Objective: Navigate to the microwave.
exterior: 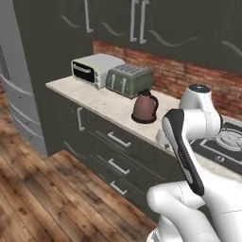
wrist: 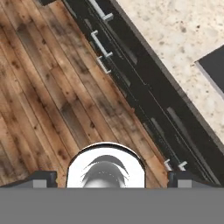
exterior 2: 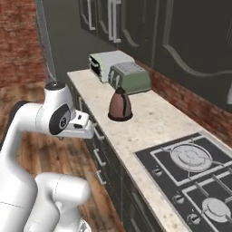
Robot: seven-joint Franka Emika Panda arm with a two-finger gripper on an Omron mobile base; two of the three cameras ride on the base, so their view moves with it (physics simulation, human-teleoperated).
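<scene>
While we face the speckled cream stone counter (exterior: 94,97) bearing a small pale toaster-oven box (exterior 2: 105,63), no microwave is before us; we judge it fixed, rigid, nothing to grasp. Pincer (wrist: 111,177): tips well apart, empty.

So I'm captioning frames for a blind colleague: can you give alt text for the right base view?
A pale stone counter runs along dark cabinets, holding a brown kettle, a green toaster and a pale toaster oven behind it. A black gas hob sits nearer, with the white robot arm at left over wooden floor.
</scene>
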